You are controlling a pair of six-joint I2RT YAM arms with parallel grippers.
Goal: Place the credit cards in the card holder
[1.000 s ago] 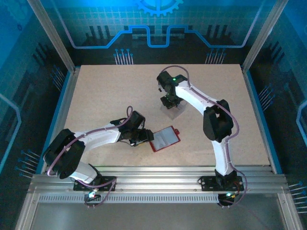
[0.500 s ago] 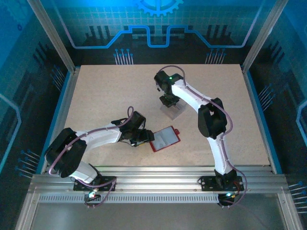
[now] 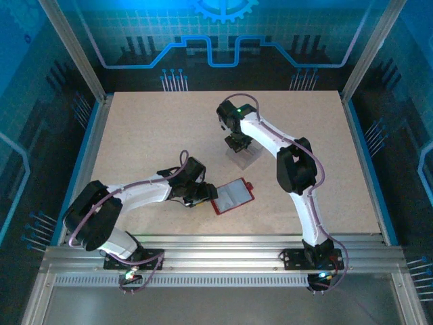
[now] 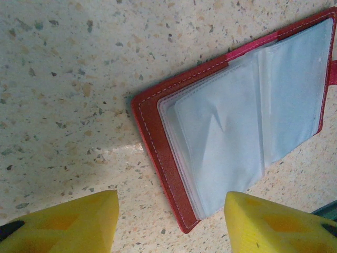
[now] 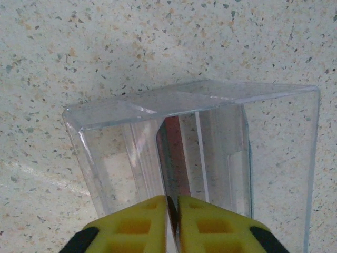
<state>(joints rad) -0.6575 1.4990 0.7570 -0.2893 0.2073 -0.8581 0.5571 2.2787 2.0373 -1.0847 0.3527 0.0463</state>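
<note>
One credit card [image 5: 172, 153] stands on edge inside clear box [image 5: 274, 158]. Right gripper [image 5: 172, 219] reaches in from above, jaws pinched together on card's top edge. Box sits approx. mid-bench. Card holder [image 4: 237, 121] lies open nearer the near edge, pale grey pockets up. Left gripper [image 4: 169, 216] is low beside it, jaws apart, w/ holder's corner between the fingers, ungripped. Bench [image 3: 149, 135] is pale speckled board. Aluminium frame and blue-lit circuit-pattern walls surround it.
</note>
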